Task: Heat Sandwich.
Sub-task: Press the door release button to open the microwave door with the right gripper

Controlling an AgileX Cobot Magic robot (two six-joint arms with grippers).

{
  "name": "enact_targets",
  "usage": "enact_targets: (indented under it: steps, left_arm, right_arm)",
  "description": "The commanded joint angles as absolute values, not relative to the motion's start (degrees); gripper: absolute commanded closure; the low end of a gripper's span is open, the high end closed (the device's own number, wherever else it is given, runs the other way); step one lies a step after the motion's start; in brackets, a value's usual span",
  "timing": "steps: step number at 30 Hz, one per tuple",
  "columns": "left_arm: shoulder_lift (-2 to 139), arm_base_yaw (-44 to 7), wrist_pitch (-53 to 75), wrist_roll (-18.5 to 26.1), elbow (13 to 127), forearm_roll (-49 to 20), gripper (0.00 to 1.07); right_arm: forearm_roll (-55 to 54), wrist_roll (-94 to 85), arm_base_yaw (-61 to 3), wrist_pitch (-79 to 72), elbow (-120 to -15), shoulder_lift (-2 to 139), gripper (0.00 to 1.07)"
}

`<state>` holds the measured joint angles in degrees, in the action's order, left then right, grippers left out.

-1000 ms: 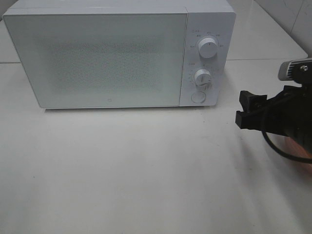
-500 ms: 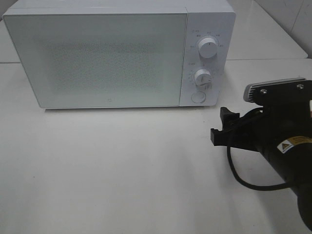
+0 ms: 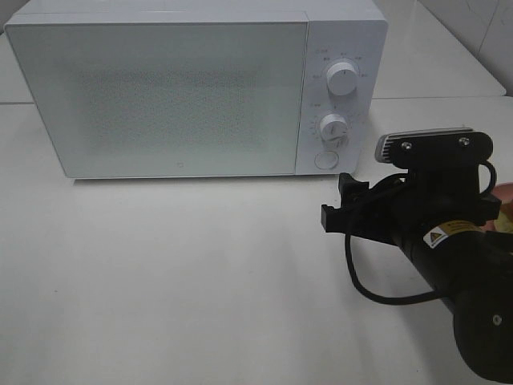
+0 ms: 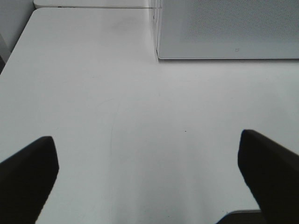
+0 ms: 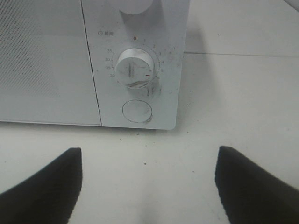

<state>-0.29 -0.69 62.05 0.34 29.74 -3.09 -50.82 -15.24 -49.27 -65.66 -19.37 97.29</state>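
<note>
A white microwave (image 3: 176,96) stands at the back of the table with its door shut. My right gripper (image 3: 337,200) hangs open and empty just in front of the microwave's control panel, below the round button (image 3: 325,160). In the right wrist view the open fingers (image 5: 42,186) frame that button (image 5: 136,111) and the timer knob (image 5: 134,67). A sliver of pink plate (image 3: 505,192) shows at the right edge behind the right arm; the sandwich is hidden. My left gripper (image 4: 145,137) is open over bare table, with the microwave's corner (image 4: 224,28) ahead of it.
A second knob (image 3: 342,80) sits higher on the panel. The white table (image 3: 176,273) stretches in front of the microwave. A black cable (image 3: 365,285) loops from the right arm. A tiled wall rises at the back right.
My right arm has swung left from the table's right edge towards the microwave's control panel, uncovering a bit of the plate. Its jaws stayed open. The microwave has not changed.
</note>
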Motion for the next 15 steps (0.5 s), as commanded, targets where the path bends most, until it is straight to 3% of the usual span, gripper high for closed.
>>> enact_targets:
  steps: [1, 9, 15]
  left_arm:
    - [-1.2, -0.6, 61.3, 0.4, 29.6, -3.3, 0.07]
    - [-1.2, -0.6, 61.3, 0.4, 29.6, -3.3, 0.07]
    - [-1.2, -0.6, 61.3, 0.4, 29.6, -3.3, 0.07]
  right_arm:
    - [-50.8, -3.2, -49.4, -66.2, -19.7, 97.3, 0.35]
    - [-50.8, 25.5, -49.4, -66.1, -19.7, 97.3, 0.43]
    - [-50.8, 57.5, -49.4, -63.9, -19.7, 97.3, 0.6]
